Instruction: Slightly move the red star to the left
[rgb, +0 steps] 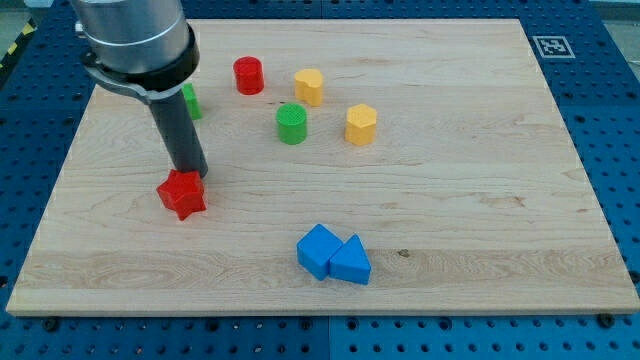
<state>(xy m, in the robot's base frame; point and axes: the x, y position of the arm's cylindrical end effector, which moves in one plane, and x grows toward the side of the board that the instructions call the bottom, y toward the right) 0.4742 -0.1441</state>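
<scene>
The red star (181, 194) lies at the view's left on the wooden board (450, 200). My tip (192, 174) stands right at the star's upper right edge, touching or almost touching it. The dark rod rises from there to the grey arm body at the view's top left.
A red cylinder (248, 75), a yellow block (309, 86), a green cylinder (291, 123) and a second yellow block (361, 124) stand at the top middle. A green block (190, 101) is partly hidden behind the rod. A blue cube (318, 249) and a blue triangle (350, 261) touch near the bottom middle.
</scene>
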